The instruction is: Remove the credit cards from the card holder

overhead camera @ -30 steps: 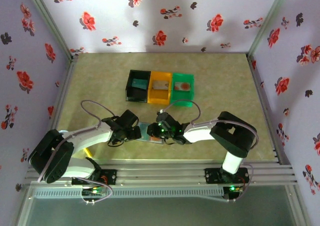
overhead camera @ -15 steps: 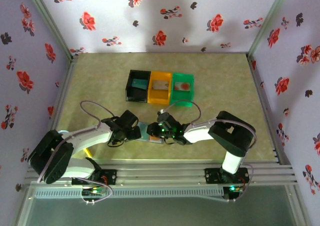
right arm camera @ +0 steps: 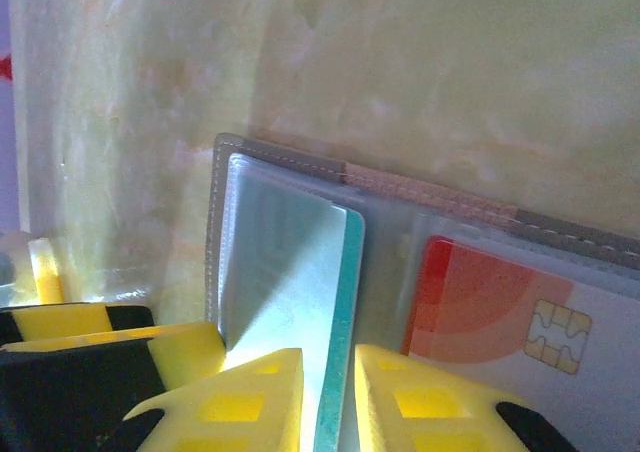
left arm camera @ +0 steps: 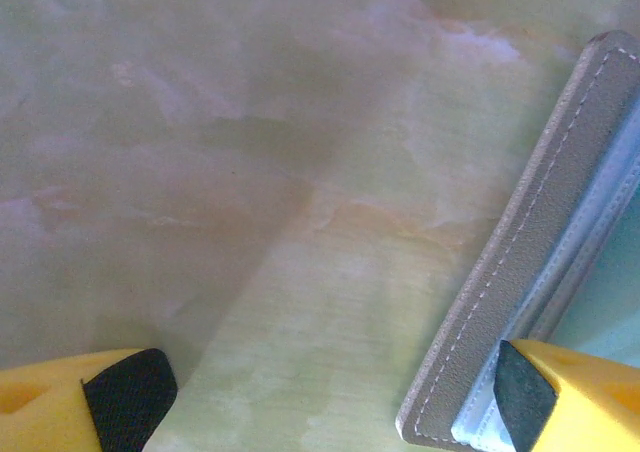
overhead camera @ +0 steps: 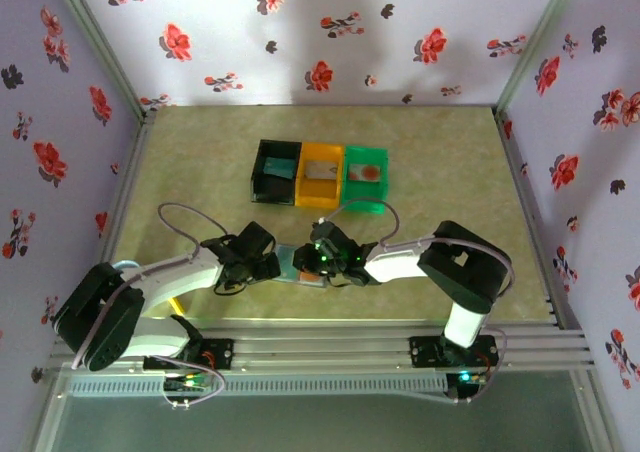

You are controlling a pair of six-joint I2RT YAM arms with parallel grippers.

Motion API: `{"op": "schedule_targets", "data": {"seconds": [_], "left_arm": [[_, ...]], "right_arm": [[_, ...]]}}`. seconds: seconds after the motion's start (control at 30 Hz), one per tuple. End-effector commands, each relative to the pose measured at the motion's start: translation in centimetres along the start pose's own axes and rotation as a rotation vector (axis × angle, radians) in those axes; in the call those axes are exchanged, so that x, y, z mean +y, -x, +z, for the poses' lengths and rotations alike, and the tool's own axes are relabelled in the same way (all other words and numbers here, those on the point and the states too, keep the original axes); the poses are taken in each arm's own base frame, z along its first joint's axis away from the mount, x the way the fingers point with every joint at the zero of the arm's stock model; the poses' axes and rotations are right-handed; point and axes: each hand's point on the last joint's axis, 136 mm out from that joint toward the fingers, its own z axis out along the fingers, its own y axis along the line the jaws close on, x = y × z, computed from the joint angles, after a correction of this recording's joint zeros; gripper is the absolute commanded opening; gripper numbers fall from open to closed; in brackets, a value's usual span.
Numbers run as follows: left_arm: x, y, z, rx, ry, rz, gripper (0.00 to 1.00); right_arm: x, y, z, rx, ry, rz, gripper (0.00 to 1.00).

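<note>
The grey card holder (overhead camera: pixel 296 264) lies open on the table near the front, between both grippers. In the right wrist view its stitched edge (right arm camera: pixel 214 222) frames clear sleeves; a red credit card (right arm camera: pixel 480 302) with a chip sits in the right sleeve. My right gripper (right arm camera: pixel 330 407) is partly open around a thin teal-edged credit card (right arm camera: pixel 338 312) that stands on edge over the left panel. My left gripper (left arm camera: pixel 325 397) is open; its right finger (left arm camera: pixel 530 392) rests over the holder's stitched grey edge (left arm camera: pixel 540 242), while its left finger (left arm camera: pixel 125 397) is over bare table.
Three small bins stand in a row at mid table: black (overhead camera: pixel 260 162), orange (overhead camera: pixel 303 177), green (overhead camera: pixel 385 162). A pale card (overhead camera: pixel 320 172) lies in the orange bin and one with an orange-red mark (overhead camera: pixel 368 172) in the green. Floral walls enclose the table.
The left gripper's jaws have narrowed slightly. Both arms stay almost where they were over the card holder.
</note>
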Motion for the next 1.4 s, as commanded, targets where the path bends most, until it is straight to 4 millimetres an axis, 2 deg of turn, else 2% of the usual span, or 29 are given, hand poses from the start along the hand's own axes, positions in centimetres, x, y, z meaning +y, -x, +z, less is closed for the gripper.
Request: {"op": "schedule_targets", "data": {"seconds": [0.0, 0.33, 0.57, 1.0, 1.37], "left_arm": [[0.7, -3.9, 3.2, 0.142, -0.018, -0.029, 0.89], [0.8, -4.8, 4.1, 0.196, -0.001, -0.030, 0.88], [0.6, -5.7, 4.9, 0.225, -0.014, -0.040, 0.88], [0.0, -6.5, 5.7, 0.243, -0.030, -0.043, 0.87], [-0.6, -7.2, 6.4, 0.253, -0.040, -0.038, 0.87]], "right_arm": [[-3.2, -2.0, 0.7, 0.063, -0.077, 0.026, 0.22], [-3.1, -2.1, 0.3, 0.069, -0.076, 0.039, 0.22], [-3.4, -1.9, -0.7, 0.073, -0.149, 0.036, 0.22], [-2.3, -2.0, -0.1, 0.078, -0.078, 0.033, 0.21], [-2.2, -2.4, 0.3, 0.088, -0.036, 0.045, 0.21]]}}
